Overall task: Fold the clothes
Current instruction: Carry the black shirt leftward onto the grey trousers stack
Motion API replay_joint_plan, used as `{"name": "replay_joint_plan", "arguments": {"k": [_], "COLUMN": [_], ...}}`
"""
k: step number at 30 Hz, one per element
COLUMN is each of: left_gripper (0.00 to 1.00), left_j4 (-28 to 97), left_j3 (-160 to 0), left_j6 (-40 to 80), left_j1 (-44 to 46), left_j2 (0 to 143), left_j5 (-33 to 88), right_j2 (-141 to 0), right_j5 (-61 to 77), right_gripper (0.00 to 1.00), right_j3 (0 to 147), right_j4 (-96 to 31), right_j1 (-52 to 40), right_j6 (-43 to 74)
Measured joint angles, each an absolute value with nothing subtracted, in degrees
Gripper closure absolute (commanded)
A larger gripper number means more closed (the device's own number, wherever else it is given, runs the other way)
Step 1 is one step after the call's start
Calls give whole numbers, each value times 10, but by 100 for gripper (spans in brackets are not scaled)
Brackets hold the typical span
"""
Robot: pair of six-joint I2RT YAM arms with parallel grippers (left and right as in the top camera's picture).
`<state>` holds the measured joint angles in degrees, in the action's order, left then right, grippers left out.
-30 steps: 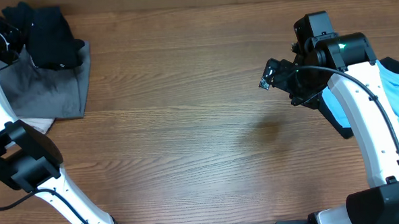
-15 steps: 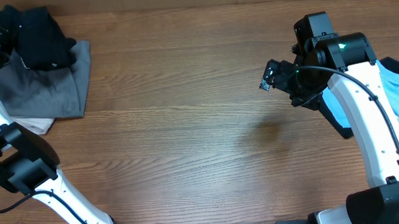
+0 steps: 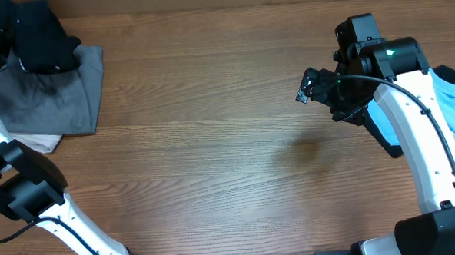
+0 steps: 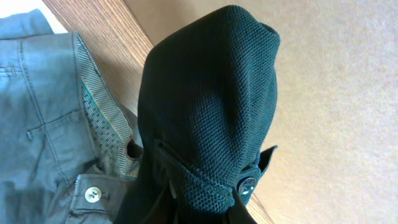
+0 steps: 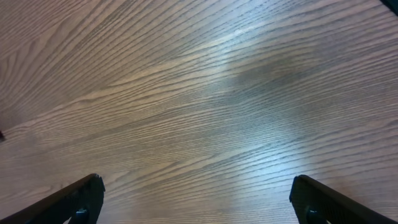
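Legend | readable text, labels, numbers: none is showing in any view | overhead: pale speckled patch is appearing too small to read | left wrist: dark button on the black shirt is showing no legible marking

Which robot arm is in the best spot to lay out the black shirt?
Left. The left gripper is shut on the black shirt at the far corner of the table. The right gripper hangs open and empty, far across the table.
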<state>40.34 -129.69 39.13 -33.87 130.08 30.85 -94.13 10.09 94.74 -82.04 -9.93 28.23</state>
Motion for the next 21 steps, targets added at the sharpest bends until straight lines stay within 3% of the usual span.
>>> {"name": "replay_joint_plan", "arguments": {"k": [7, 21], "left_gripper": [96, 94], "left_j4": [448, 567], "left_j3": [-1297, -1297], "left_j6": [396, 373], "left_j1": [-339, -377], "left_j2": [1301, 1301], "left_j5": [301, 169], "right_j2": [-941, -941], "right_j5": [101, 101], "right_gripper": [0, 0], "right_j3": [947, 947], "right_j4": [-820, -820], "right_j1": [-99, -99], "right_j6": [282, 282]}}
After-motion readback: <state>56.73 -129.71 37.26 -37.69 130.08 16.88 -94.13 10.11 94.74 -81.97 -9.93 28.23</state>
